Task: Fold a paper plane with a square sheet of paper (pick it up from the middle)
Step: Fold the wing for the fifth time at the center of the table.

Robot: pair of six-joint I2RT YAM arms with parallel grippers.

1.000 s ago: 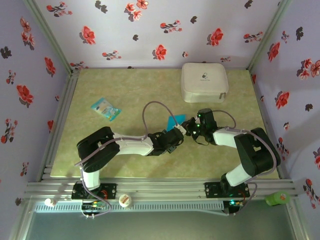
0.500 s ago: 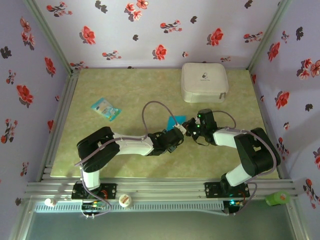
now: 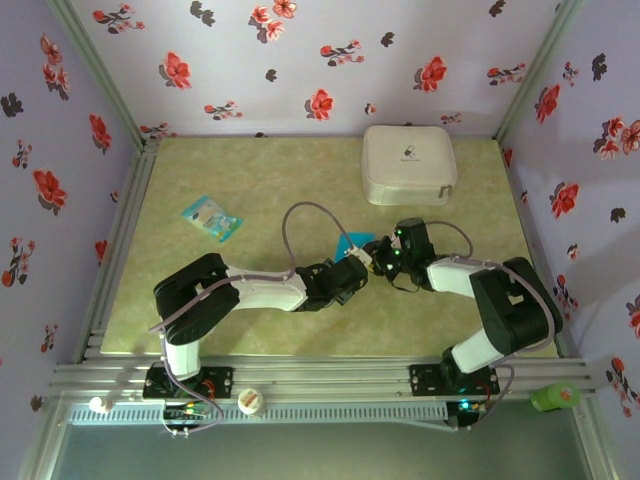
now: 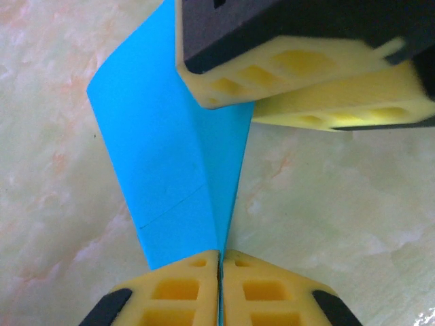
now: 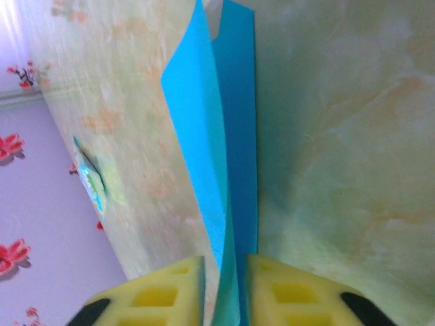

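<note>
The teal-blue paper (image 3: 348, 243) is folded into a narrow creased shape and stands on edge at mid-table, between the two grippers. My left gripper (image 3: 357, 263) is shut on its near end; in the left wrist view the pads (image 4: 183, 292) meet on the blue paper (image 4: 170, 156). My right gripper (image 3: 379, 253) straddles the other end. In the right wrist view its jaws (image 5: 225, 272) stand narrowly apart, with the folded paper (image 5: 234, 136) in the gap and a sliver of table beside it. The right gripper's yellow fingers (image 4: 285, 68) show at the top of the left wrist view.
A white case (image 3: 408, 163) sits at the back right. A small pale-blue printed packet (image 3: 211, 219) lies at the left, also seen as the packet (image 5: 88, 180) in the right wrist view. The green marbled table (image 3: 260, 180) is walled on three sides.
Both grippers and the paper have barely shifted; the right gripper has edged slightly right, away from the left one.
</note>
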